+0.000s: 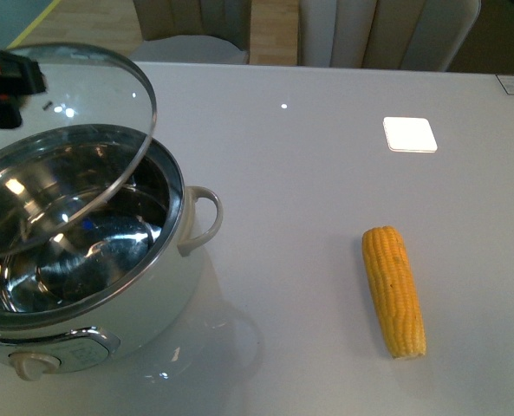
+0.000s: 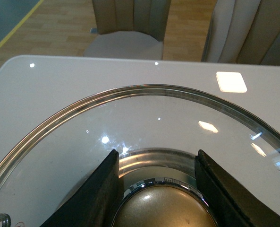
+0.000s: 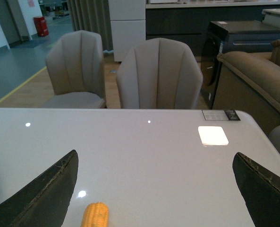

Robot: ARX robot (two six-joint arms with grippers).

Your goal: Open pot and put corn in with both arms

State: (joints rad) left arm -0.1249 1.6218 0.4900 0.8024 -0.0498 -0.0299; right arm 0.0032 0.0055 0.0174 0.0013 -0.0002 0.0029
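Clamping lid knob (image 2: pixel 164 210): left tool (image 2: pixel 156 158); right tool (image 3: pixel 155 156) spread wide.

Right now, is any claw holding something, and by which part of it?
The left claw holds the glass lid by its shiny gold-coloured knob, tilted above the pot. The right claw is open and holds nothing.

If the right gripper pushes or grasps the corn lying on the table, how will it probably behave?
The corn is a round, tapered cob lying on the glossy table, so a sideways push would probably roll it. It looks stiff, unlikely to bend. The bumpy kernels may give the open right gripper fair grip.
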